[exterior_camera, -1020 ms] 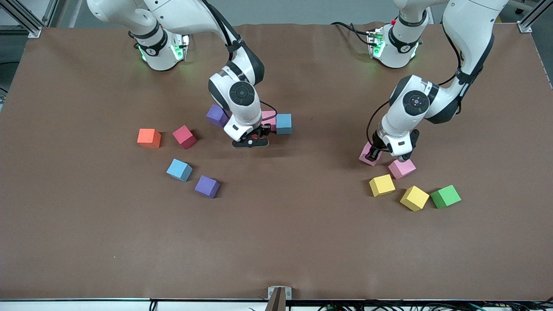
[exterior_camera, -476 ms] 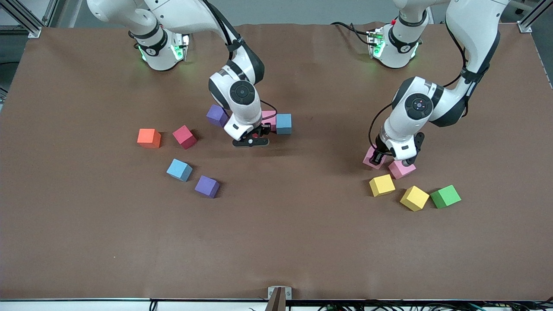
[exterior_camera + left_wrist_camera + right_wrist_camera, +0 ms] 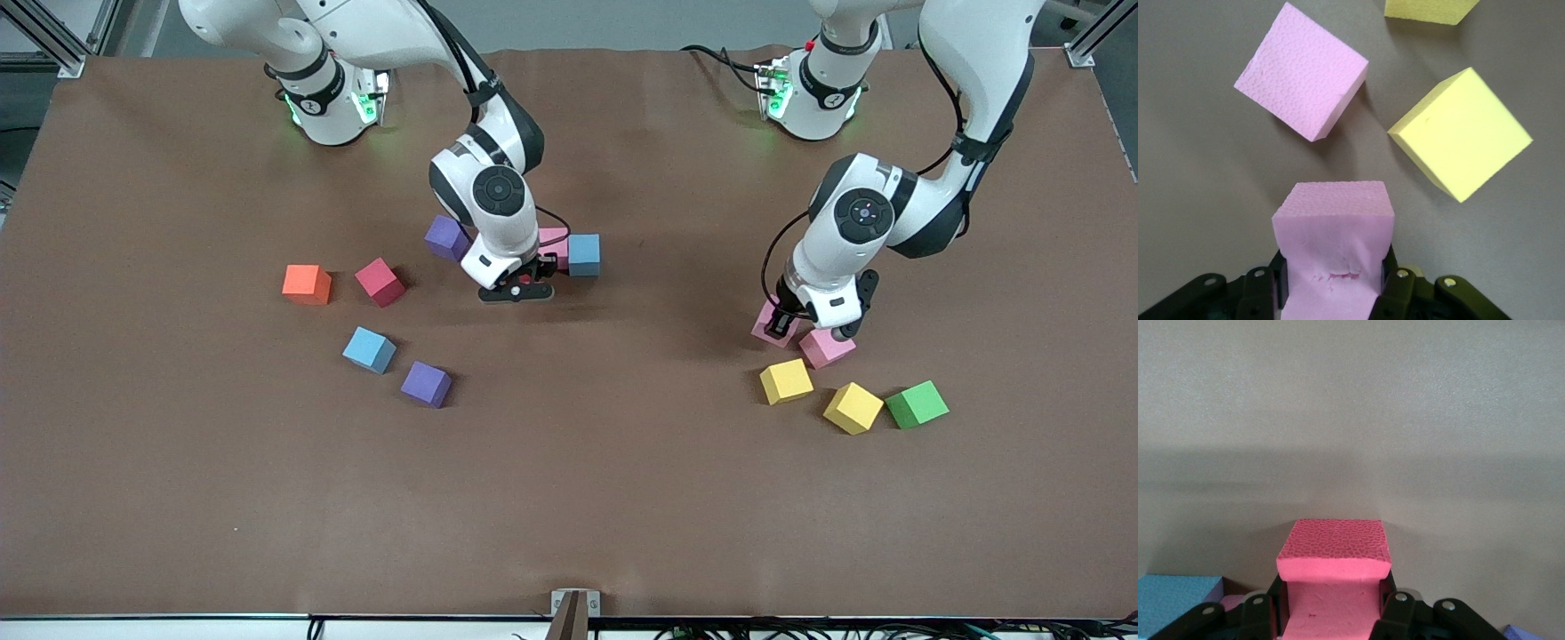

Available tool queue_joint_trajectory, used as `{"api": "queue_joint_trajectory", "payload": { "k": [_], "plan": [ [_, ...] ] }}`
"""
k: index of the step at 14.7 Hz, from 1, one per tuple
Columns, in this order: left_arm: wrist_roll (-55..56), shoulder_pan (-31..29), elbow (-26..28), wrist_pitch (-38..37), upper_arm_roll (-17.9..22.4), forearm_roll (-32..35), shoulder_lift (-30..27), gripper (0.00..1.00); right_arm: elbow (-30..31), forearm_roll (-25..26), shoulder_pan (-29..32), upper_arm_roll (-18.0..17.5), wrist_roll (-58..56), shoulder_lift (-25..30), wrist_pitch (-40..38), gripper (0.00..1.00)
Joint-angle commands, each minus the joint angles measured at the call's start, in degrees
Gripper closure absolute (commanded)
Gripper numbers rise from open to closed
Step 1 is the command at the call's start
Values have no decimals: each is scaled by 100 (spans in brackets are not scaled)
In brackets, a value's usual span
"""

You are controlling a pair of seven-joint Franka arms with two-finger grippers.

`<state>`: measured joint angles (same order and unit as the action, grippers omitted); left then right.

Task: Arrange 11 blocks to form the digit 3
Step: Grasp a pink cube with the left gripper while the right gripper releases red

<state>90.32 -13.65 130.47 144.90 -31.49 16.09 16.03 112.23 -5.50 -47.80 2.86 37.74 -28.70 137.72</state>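
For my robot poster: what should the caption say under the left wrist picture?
Left gripper shut on a pink block, above another pink block and a yellow block.

Lab: aluminium frame, bolted arms

Toward the tabletop's right-arm end lie four loose blocks; three sit mid-tabletop near the base edge; five cubes cluster toward the left-arm end.

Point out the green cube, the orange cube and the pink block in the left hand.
green cube (image 3: 917, 404), front view, top face.
orange cube (image 3: 307, 284), front view, top face.
pink block (image 3: 1333, 223), left wrist view, upper face.
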Motion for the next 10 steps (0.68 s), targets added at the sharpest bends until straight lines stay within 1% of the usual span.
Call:
{"api": "queue_joint_trajectory", "payload": {
  "k": [1,5,7,9,10],
  "plan": [
    [108,-6,-101,-147,-50,87,-100,68,81,49,-45,4,50,40,0,0],
    [99,20,-373,-164,-41,52,128,68,-25,49,8,22,-12,58,-17,0],
    [64,20,-469,-513,-41,61,129,68,-165,49,43,30,-3,145,-358,0],
    [47,20,-636,-752,-41,61,172,68,-193,41,165,30,93,452,-781,0],
    [64,29,-715,-779,-41,61,199,68,-88,23,270,30,163,671,-808,0]
  ]
}}
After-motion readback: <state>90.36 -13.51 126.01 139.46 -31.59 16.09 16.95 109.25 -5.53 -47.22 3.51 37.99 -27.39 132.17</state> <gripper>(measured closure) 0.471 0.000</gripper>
